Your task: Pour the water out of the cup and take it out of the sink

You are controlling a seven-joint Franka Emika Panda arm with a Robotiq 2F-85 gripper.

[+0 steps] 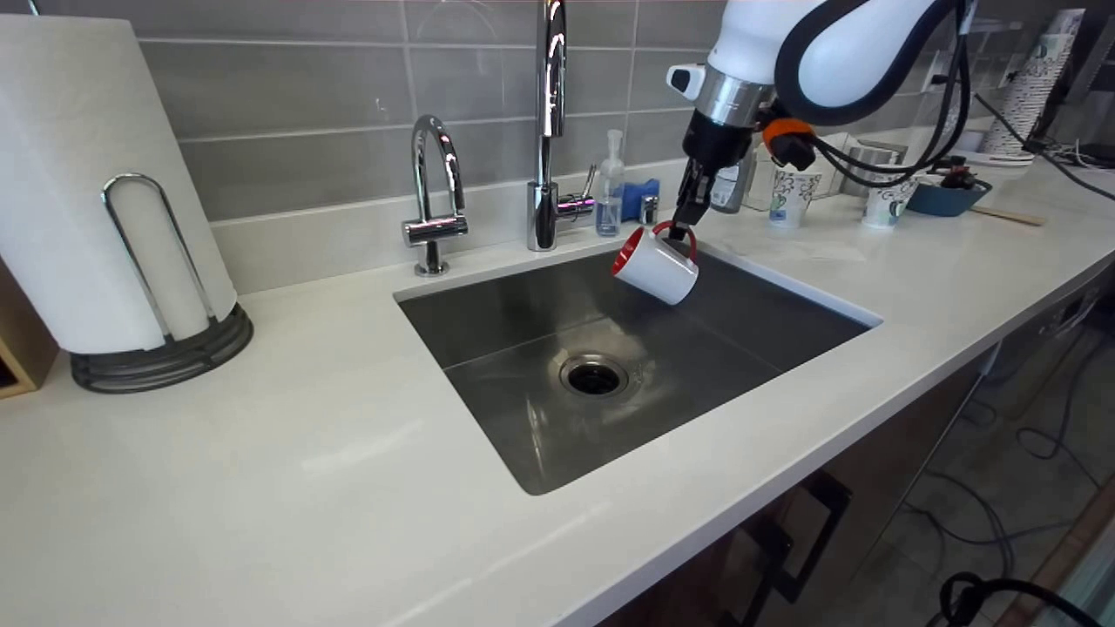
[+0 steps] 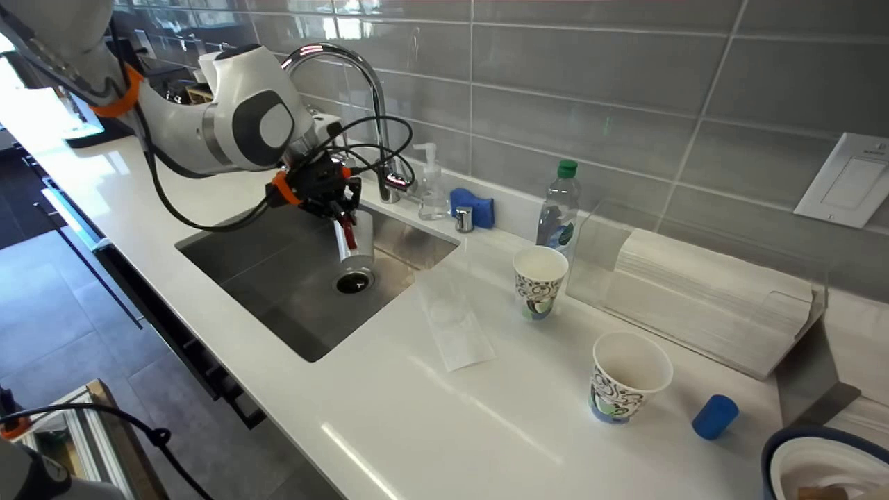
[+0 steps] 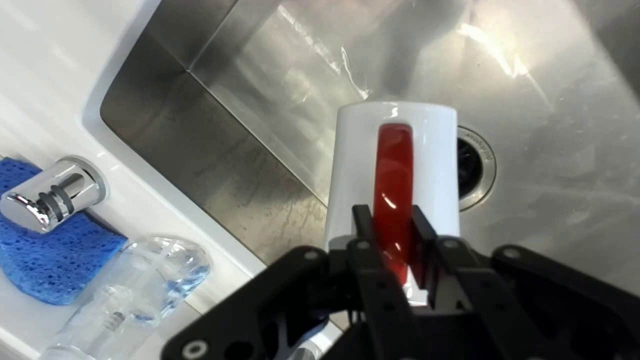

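The cup is a white mug [image 1: 666, 272] with a red inside and a red handle [image 3: 393, 175]. It is tipped well over on its side above the sink [image 1: 540, 435]. In an exterior view its mouth faces left and its base lower right. My gripper [image 3: 389, 210] is shut on the red handle, one finger on each side. The gripper also shows in both exterior views [image 1: 678, 232] [image 2: 344, 221], as does the mug [image 2: 362, 232]. The drain [image 1: 594, 376] lies below the mug. The mouth is hidden in the wrist view. I see no stream of water.
A tall faucet [image 1: 547, 131], a small faucet [image 1: 433, 200], a soap pump bottle [image 1: 611, 196] and a blue sponge [image 2: 474, 207] stand behind the sink. Paper cups [image 2: 538, 285] and a dish soap bottle [image 2: 558, 208] stand beside it. A paper towel roll [image 1: 104, 192] stands across.
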